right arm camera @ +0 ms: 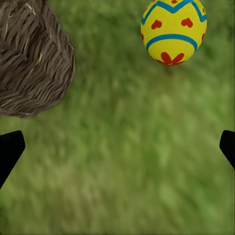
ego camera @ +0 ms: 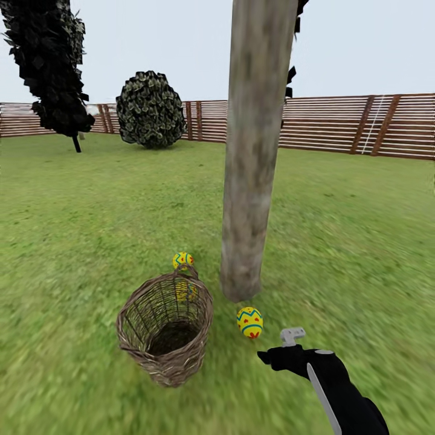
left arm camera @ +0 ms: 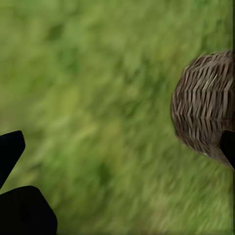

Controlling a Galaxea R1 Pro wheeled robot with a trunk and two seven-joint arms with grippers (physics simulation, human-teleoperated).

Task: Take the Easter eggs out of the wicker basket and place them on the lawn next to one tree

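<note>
**Spotter:** Right gripper [ego camera: 289,339] hovers low over the lawn [ego camera: 362,254], and in its wrist view the fingers [right arm camera: 10,149] stand wide apart with nothing between them. You hold no egg.

**Operator:** Where are the eggs?

**Spotter:** One egg [ego camera: 249,321] lies on the grass just beside the foot of the tree [ego camera: 251,181], close ahead of your right gripper. A second egg [ego camera: 182,260] rests on the grass behind the wicker basket [ego camera: 164,329], near the trunk. Through the weave at the basket's far wall you see a patch of yellow [ego camera: 186,292]; I judge that to be the third egg on the grass behind, though I cannot be sure.

**Operator:** What should worry me?

**Spotter:** If you swing the right arm toward the basket, you may clip the near egg and roll it away from the tree. Reaching deep into the basket, you could catch the rim and tip it, since it looks light.

**Operator:** And the left?

**Spotter:** Your left gripper [left arm camera: 117,171] hangs beside the basket, its fingers apart and empty.
</note>
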